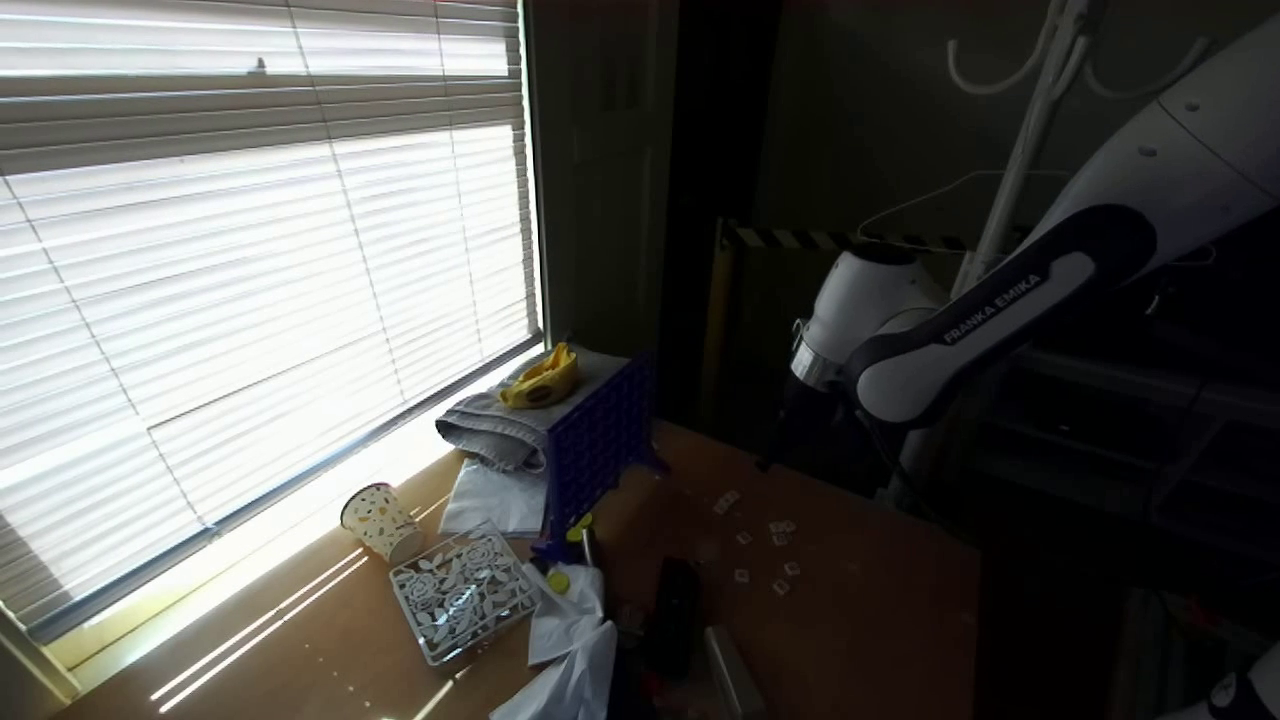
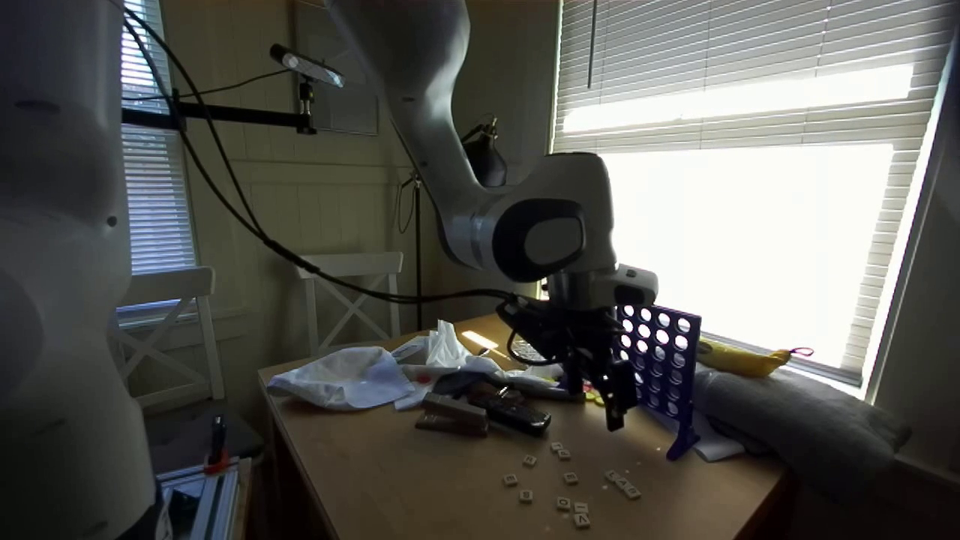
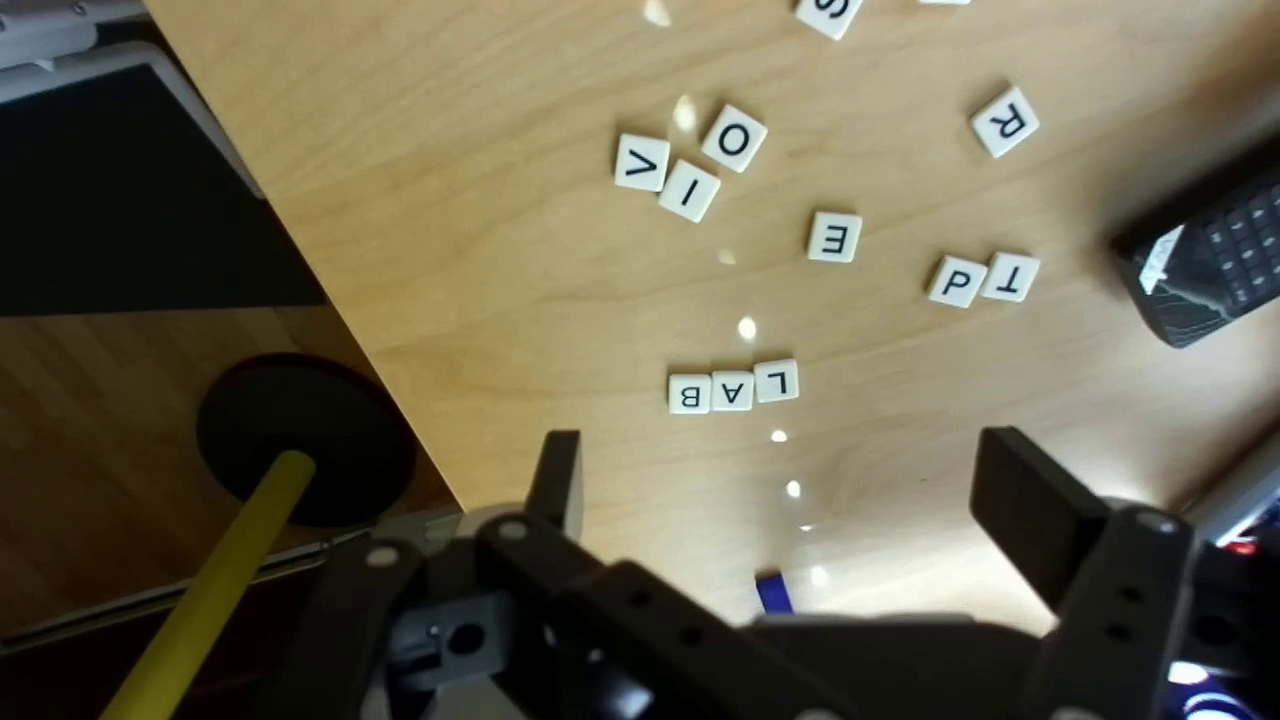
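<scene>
My gripper (image 3: 782,465) is open, with nothing between its fingers, above the wooden table. It also shows in an exterior view (image 2: 596,405), beside the blue game rack (image 2: 660,360). White letter tiles lie on the table below. The nearest row reads L, A (image 3: 732,391) and B, just beyond the fingertips in the wrist view. The tiles V (image 3: 641,162), I (image 3: 689,190) and O (image 3: 734,138) form a cluster. Tiles E (image 3: 834,237), P (image 3: 956,282), T (image 3: 1010,277), R (image 3: 1005,121) and S (image 3: 829,14) lie further right. A blue rack foot (image 3: 773,592) shows between the fingers.
A black phone-like device (image 3: 1215,250) and a grey stapler-like object (image 2: 452,415) lie near the tiles. White bags (image 2: 345,377), a patterned cup (image 1: 383,522), a white openwork tray (image 1: 465,592) and a grey cloth (image 1: 495,430) with a yellow banana-shaped pouch (image 1: 543,380) are around the rack.
</scene>
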Available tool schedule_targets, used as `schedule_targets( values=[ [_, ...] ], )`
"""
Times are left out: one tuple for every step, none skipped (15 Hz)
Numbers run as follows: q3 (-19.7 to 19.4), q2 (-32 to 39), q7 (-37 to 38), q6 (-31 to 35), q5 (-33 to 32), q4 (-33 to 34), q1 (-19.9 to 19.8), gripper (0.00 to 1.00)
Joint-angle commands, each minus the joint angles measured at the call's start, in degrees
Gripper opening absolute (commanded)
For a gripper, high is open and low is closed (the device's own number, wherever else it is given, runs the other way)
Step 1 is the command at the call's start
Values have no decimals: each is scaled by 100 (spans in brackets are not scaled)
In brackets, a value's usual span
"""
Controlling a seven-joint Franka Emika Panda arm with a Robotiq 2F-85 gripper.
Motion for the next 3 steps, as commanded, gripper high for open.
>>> schedule_targets(
  values=[
    [151,-36,15,-11,-40,-21,-165,100],
    [153,-48,14,-11,-39,-34,-168,100],
    [154,-48,14,-11,-39,-35,-168,100]
  ],
)
